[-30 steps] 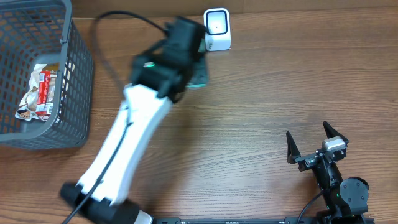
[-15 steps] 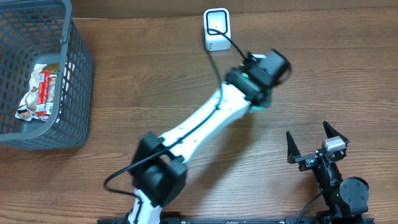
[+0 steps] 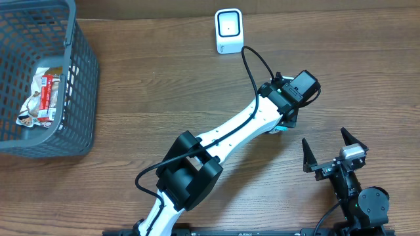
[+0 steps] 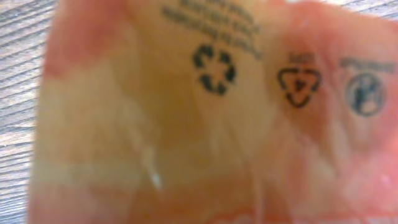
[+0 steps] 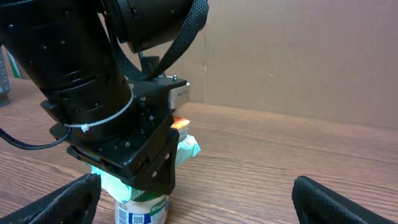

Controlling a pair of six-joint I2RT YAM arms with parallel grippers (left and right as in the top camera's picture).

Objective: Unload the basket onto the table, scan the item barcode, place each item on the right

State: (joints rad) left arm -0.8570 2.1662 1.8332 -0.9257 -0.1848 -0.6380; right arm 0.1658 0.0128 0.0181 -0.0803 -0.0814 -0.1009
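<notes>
Item (image 5: 143, 210) in outstretched left tool (image 5: 152, 177)

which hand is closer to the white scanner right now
Left. The left hand, gripping the packet, is at mid-table, right of the scanner and toward the robot. The right hand sits open at the near edge, farther from it.

A wooden table (image 3: 131, 98) fills the overhead view, its brown grain running left to right, with darker streaks and a few pale worn patches. Along its far edge stands a plain tan cardboard board (image 5: 298, 56), upright like a low wall, with 1 vertical seam (image 5: 207, 56) dividing it into 2 panels. The light is soft and even, leaving a faint sheen on the tabletop.
</notes>
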